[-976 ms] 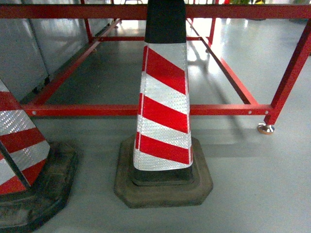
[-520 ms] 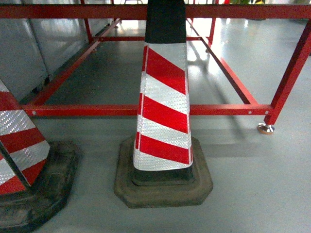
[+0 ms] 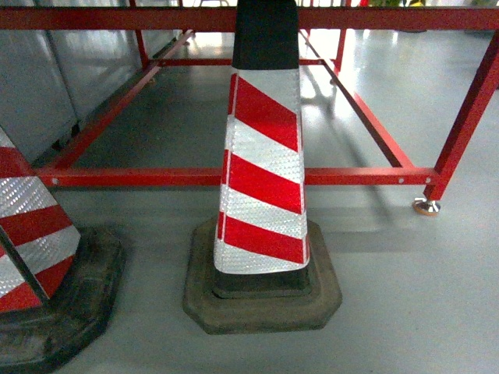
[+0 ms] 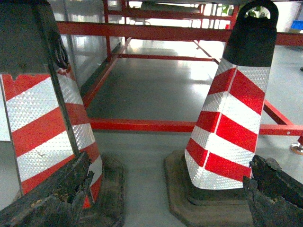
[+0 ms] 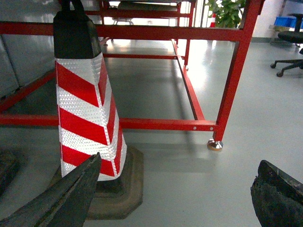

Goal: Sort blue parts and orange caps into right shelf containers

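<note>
**Stalled at the cones, crates only far off**

Nothing has moved since the earlier frames; head view is identical. Blue crates: only far off; blue parts, orange caps: none visible in any cam. Left gripper (image 4: 163,196) and right gripper (image 5: 175,196) hang low w/ fingers spread wide, holding nothing, prob. parked for driving. Near centre a striped cone (image 3: 263,179) stands before the red frame (image 3: 234,176); 2nd cone (image 3: 35,257) near left, on the grey floor (image 3: 413,304).

A bright-blue container (image 5: 288,21) shows only as a small far-off patch at the right wrist view's upper right edge, behind an office chair (image 5: 289,52); its details are too small to tell.
</note>
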You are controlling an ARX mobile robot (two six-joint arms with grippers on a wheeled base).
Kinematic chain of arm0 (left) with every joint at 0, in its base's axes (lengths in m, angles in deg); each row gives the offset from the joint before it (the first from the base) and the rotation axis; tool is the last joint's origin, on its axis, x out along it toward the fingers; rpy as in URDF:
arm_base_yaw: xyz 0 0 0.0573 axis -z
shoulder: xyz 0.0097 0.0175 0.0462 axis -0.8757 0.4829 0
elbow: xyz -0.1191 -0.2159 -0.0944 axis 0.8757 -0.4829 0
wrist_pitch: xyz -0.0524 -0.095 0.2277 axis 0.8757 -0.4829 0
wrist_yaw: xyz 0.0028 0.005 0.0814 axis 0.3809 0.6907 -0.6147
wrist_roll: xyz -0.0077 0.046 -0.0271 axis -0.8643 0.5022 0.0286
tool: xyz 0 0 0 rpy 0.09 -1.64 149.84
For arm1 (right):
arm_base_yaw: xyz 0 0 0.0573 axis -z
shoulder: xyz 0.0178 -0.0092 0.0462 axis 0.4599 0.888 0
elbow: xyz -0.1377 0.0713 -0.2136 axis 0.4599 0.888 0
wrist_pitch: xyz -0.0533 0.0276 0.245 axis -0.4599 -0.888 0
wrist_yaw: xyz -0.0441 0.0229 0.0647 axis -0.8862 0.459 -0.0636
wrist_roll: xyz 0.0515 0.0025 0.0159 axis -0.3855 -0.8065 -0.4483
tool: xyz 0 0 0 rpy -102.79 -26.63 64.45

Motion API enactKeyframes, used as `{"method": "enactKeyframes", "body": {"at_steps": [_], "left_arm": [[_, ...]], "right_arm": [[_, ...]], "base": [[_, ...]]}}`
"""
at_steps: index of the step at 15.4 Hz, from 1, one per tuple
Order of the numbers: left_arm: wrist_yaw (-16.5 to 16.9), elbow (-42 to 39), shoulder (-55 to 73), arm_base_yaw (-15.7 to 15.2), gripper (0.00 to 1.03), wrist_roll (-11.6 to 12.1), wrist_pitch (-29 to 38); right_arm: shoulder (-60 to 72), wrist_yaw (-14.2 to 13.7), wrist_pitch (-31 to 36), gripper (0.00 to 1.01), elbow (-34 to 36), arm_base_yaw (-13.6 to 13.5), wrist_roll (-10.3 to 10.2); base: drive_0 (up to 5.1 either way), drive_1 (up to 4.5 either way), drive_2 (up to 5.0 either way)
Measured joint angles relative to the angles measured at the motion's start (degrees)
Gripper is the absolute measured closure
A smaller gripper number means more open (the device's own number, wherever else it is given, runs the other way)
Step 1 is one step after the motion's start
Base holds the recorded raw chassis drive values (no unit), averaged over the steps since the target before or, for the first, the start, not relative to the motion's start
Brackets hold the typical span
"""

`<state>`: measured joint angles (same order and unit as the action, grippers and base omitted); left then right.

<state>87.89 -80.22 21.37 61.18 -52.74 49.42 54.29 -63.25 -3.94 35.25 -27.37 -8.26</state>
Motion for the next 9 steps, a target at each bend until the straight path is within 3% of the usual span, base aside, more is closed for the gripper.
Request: {"method": "enactKeyframes", "body": {"at_steps": [9], "left_arm": [[0.1, 0.0, 0.0, 0.0, 0.05, 0.1, 0.0]], "right_arm": [[0.0, -0.1, 0.0, 0.03, 0.0, 0.0, 0.0]], "base": [[0.0, 0.00, 0.0]]}}
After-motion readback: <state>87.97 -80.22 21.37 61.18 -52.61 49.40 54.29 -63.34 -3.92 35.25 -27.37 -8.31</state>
